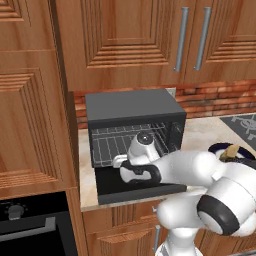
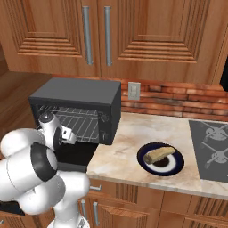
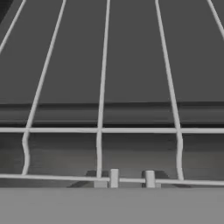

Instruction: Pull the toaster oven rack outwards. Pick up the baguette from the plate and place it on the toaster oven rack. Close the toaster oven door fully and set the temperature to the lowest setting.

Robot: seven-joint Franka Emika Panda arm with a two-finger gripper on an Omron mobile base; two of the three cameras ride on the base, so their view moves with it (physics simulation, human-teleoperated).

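The pale marbled stone counter [image 2: 133, 153] runs below brown wooden cabinets, with a red brick wall strip behind it. At the counter's left end stands the dark grey boxy toaster oven [image 1: 131, 106], its narrow control strip on the right side of the front. The flat black toaster oven door [image 1: 111, 182] is folded down and reaches out nearly to the counter's front edge. Inside the cavity lies the light grey thin wire rack [image 1: 115, 142]; in the hand view its front bar [image 3: 109, 130] crosses close before the camera. The white arm's claw [image 3: 131, 178] is at the rack's front edge, its two tips set narrowly apart right at the frontmost wire; whether they actually pinch that wire I cannot tell. Near the counter's front edge, between the toaster oven and the cooktop, sits the round plate with dark navy rim [image 2: 177, 166], and on it lies the small elongated golden-tan baguette [image 2: 158, 154]
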